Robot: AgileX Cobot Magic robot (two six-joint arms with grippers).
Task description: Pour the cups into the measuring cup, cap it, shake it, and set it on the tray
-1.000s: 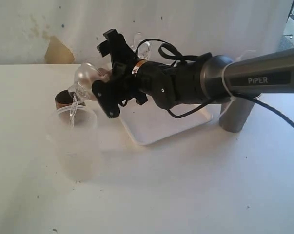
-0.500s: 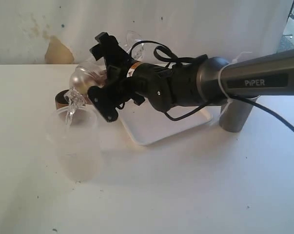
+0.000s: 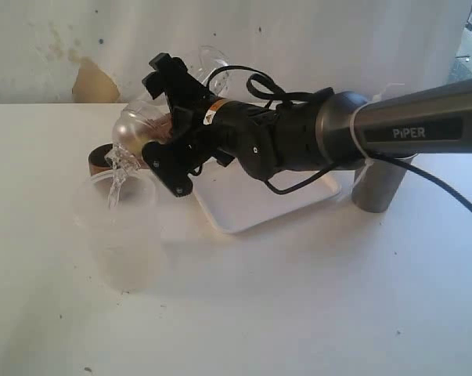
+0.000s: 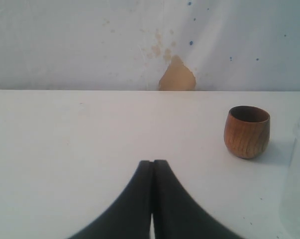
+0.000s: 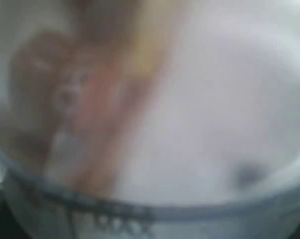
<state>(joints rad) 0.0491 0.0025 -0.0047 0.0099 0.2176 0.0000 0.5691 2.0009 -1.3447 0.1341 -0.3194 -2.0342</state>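
Right end effector (image 3: 169, 125): black fingers clamped on a glossy clear cup (image 3: 134, 125), tilted; a thin clear stream (image 3: 114, 186) falls into a frosted cup (image 3: 126, 243) on the white tabletop (image 3: 298, 313). Round-bellied wooden cup (image 3: 99, 160) sits just behind. Rimmed white tray (image 3: 251, 207) and brushed-steel tumbler (image 3: 380, 188) stand further right. Left end effector (image 4: 152, 163): fingers pressed together, empty.

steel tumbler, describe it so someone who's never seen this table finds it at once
Find the long grey arm marked PIPER entering the exterior view from the right. Directly beneath it, just off the right corner of the white tray, stands the steel tumbler. It is the only brushed-metal vessel; its neighbours are wood or plastic.
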